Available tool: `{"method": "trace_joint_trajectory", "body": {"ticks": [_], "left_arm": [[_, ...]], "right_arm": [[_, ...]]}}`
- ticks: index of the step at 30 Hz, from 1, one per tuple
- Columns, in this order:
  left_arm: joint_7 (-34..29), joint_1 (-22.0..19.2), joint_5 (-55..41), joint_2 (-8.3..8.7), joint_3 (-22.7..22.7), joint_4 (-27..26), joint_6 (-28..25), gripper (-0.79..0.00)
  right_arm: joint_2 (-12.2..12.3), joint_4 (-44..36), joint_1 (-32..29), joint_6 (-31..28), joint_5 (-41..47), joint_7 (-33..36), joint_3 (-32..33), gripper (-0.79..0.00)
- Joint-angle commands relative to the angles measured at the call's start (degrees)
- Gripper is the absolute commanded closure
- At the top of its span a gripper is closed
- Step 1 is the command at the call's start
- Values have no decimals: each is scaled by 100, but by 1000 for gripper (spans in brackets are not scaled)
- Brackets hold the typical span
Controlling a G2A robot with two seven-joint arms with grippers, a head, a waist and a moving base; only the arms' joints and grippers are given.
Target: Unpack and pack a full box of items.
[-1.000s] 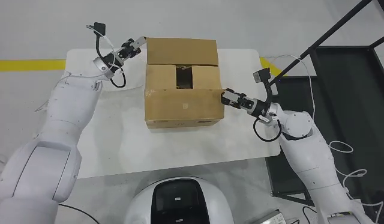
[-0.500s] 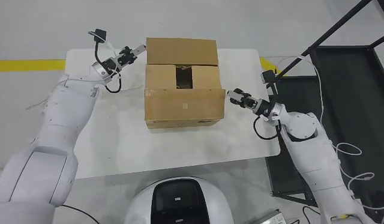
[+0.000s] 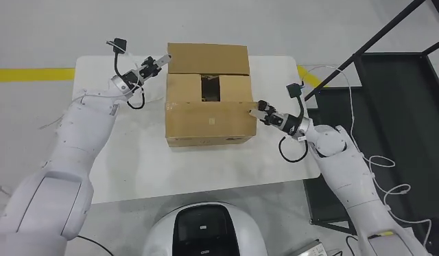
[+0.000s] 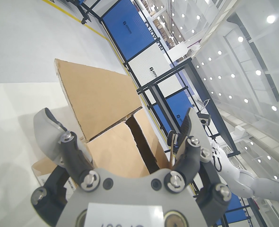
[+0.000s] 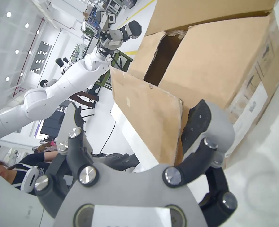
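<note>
A brown cardboard box (image 3: 209,122) stands in the middle of the white table (image 3: 137,160). Its inner flaps lie nearly flat with a dark gap (image 3: 210,87) between them. My left gripper (image 3: 162,60) is open at the box's far left corner. In the left wrist view the far flap (image 4: 99,90) rises just ahead of the left gripper (image 4: 118,124). My right gripper (image 3: 259,109) is open at the near right corner. There the edge of the near flap (image 5: 149,109) sits between the spread fingers of the right gripper (image 5: 137,119).
A black metal rack (image 3: 391,84) stands just off the table's right side, close behind my right arm. A yellow line (image 3: 34,74) runs across the floor on the left. Bare table lies in front of the box and to its left.
The right gripper drew back a little from the box, then returned to its near right corner. The left gripper shifted slightly closer to the far left corner.
</note>
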Motion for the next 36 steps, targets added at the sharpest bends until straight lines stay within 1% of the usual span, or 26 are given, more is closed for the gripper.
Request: {"method": "trace_joint_trajectory", "body": {"ticks": [1, 2, 3, 4, 5, 6, 8, 13, 14, 15, 16, 17, 20, 24, 28, 36], "left_arm": [[-26, 12, -17, 15, -26, -9, -17, -785], [-40, 19, -19, 23, -38, -15, -23, -785], [-55, 29, -33, 30, -51, -24, -27, -785], [-73, 37, -42, 37, -63, -32, -29, -785], [-86, 46, -51, 44, -76, -37, -28, -785], [-98, 55, -65, 51, -90, -48, -31, -785], [-139, 74, -87, 67, -116, -69, -32, -785], [-270, 109, -149, 116, -190, -151, -27, -785], [-293, 114, -158, 127, -205, -169, -22, -785], [-323, 119, -155, 138, -216, -186, -12, -785], [-343, 124, -161, 148, -229, -205, -3, -785], [-361, 131, -167, 158, -242, -226, 5, -785], [-415, 151, -194, 184, -282, -294, 28, -785], [-484, 191, -266, 210, -333, -404, 57, -785], [-533, 226, -294, 234, -370, -492, 97, -785], [-585, 275, -314, 270, -425, -599, 202, -785]], "right_arm": [[3, 64, 27, -182, -16, 26, -17, -545], [3, 105, 44, -264, 15, 46, -36, -348], [2, 160, 68, -345, 70, 103, -70, -228], [3, 233, 114, -417, 82, 186, -103, -151], [2, 303, 164, -494, 108, 260, -142, -151], [-5, 372, 203, -586, 250, 351, -207, -129], [-5, 567, 323, -759, 384, 509, -272, -3], [1, 995, 588, -1227, 680, 920, -446, 0], [9, 1036, 635, -1235, 626, 912, -484, -43], [20, 1068, 677, -1260, 524, 887, -524, -65], [30, 1110, 710, -1301, 449, 846, -561, -43], [40, 1144, 738, -1344, 393, 803, -602, -3], [73, 1192, 810, -1463, 320, 684, -777, 0], [140, 1142, 844, -1551, 669, 597, -1086, 0], [304, 992, 877, -1504, 1130, 645, -1458, 0], [801, 628, 1001, -1236, 2024, 914, -2258, 0]]}}
